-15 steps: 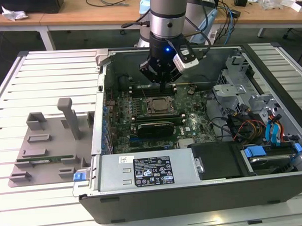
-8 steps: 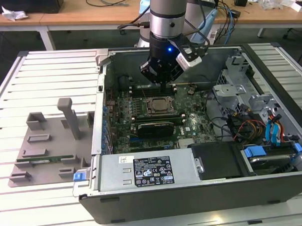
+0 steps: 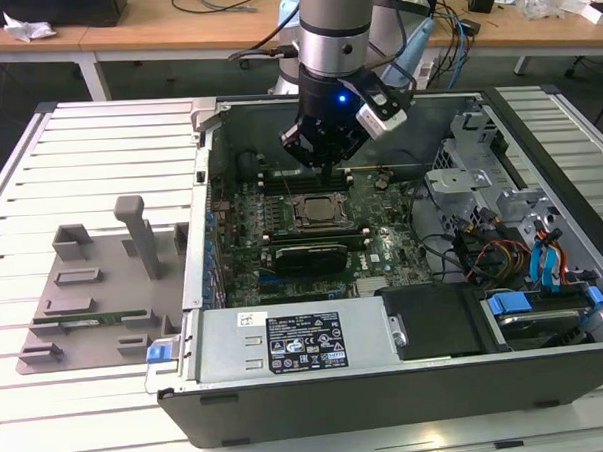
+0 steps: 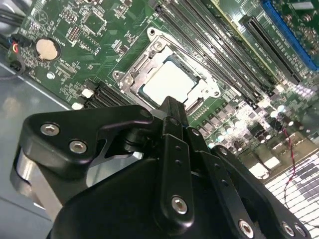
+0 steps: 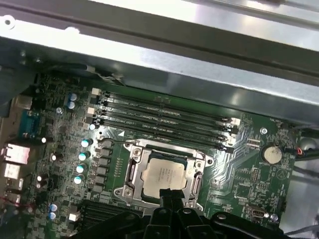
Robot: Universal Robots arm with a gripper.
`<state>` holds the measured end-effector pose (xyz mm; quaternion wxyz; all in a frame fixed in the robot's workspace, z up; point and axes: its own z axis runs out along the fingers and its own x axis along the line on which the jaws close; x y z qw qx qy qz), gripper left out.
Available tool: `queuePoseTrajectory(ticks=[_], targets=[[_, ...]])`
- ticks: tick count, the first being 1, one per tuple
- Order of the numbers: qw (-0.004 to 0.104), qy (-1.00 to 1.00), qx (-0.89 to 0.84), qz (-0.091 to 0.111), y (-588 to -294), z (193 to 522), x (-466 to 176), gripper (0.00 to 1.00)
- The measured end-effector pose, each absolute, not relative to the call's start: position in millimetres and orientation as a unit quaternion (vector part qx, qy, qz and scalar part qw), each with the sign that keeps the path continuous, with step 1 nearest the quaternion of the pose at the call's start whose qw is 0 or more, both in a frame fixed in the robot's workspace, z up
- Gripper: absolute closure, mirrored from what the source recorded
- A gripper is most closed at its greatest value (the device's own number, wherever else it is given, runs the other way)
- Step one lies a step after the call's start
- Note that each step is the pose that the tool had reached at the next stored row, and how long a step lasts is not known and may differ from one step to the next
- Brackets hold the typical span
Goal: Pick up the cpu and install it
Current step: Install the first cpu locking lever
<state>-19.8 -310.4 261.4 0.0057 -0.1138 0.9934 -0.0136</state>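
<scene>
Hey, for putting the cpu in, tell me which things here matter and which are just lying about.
For the job:
cpu, lying in the socket frame
gripper, close over it
motherboard

Lying about:
grey tray, beside the case
memory stick, on that tray
power supply
coin battery
drive cables

We note black gripper (image 3: 329, 163) hovering above small silver-grey square cpu (image 3: 316, 211), seated in metal-edged socket frame (image 3: 292, 216) inside open dark computer case (image 3: 389, 394).
</scene>
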Motion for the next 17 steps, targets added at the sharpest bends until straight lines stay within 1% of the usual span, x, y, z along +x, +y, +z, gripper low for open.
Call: queuePoseTrajectory(ticks=[17], targets=[[0.008,0.968,-0.251,-0.013,-310.4,261.4,-19.8,0.89]])
